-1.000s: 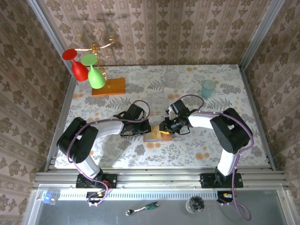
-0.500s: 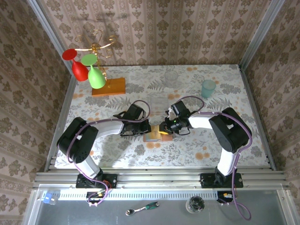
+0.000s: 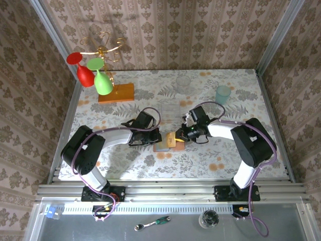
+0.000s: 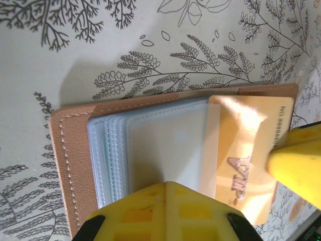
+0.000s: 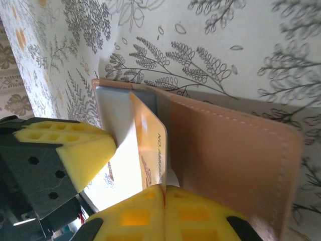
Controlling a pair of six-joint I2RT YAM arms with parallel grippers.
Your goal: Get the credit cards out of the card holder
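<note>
Credit card (image 5: 148,143), the orange-tan one, is pinched flat between the closed fingers of the right gripper (image 5: 164,193). One end is in that pinch. The other end looks like it is tucked in a pocket of the card holder (image 4: 75,150), but only just. The left gripper (image 4: 164,188) is shut too, most likely with a thin bit of the holder between its fingers. Its tips push down on the grey-blue pockets (image 4: 165,135) to pin the holder to the table (image 3: 215,158).

From above, the holder lies open near the middle of the table. The left gripper comes at it from 9 o'clock and the right gripper from 3 o'clock. The card pokes out toward 3 o'clock. A clear box (image 3: 170,109) sits just past the holder at 12 o'clock. A teal cup (image 3: 223,94) stands well apart at 2 o'clock, and an orange wooden slab (image 3: 118,93) lies at 10 o'clock.

What could go wrong? I think the card is thin and slippery, so it could slide out of the pinch if the pull is too quick. If the left tips slip, the whole holder could drag along with the card. If the right gripper lifts before the card is free, the card could bend. More cards may be hiding in the pockets, and I cannot see them.
</note>
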